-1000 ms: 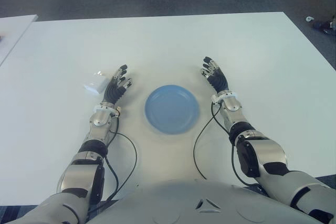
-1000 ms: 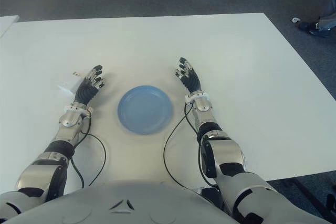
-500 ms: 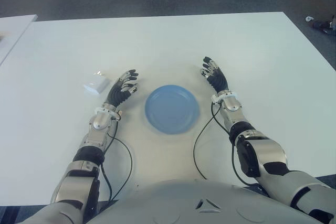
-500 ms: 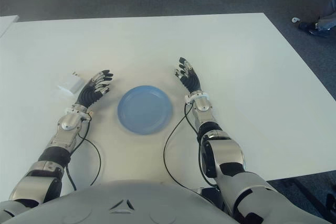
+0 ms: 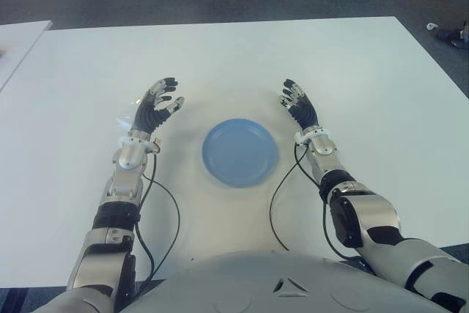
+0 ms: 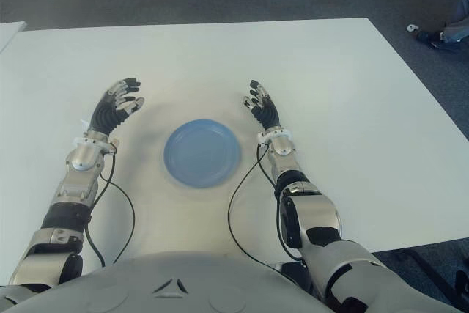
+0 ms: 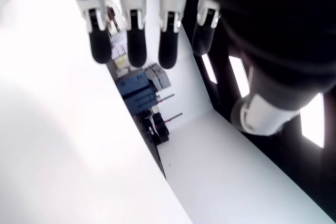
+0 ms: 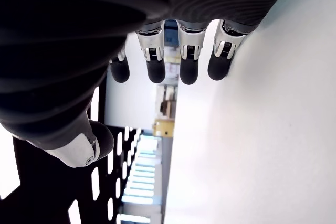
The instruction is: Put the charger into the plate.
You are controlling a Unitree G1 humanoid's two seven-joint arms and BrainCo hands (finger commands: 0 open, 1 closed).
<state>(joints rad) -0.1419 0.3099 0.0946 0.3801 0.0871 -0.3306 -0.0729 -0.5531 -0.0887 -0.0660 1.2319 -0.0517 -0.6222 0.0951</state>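
The round blue plate (image 5: pixel 240 152) lies on the white table (image 5: pixel 366 78) in front of me, between my two hands. My left hand (image 5: pixel 155 102) hovers left of the plate with its fingers spread, holding nothing. It is over the spot where the white charger lay. The charger is almost wholly hidden under that hand and wrist; only a faint white edge (image 5: pixel 122 121) shows beside the wrist. My right hand (image 5: pixel 297 102) shows to the right of the plate, fingers stretched out and holding nothing.
Black cables (image 5: pixel 275 203) run from both wrists back toward my body over the near part of the table. A second white table's corner (image 5: pixel 18 42) shows at the far left. Dark floor lies beyond the far edge, with a shoe (image 5: pixel 448 34) at the right.
My left hand rose higher above the table, and now covers the charger, which was in plain view before. The right hand and the plate stayed put.
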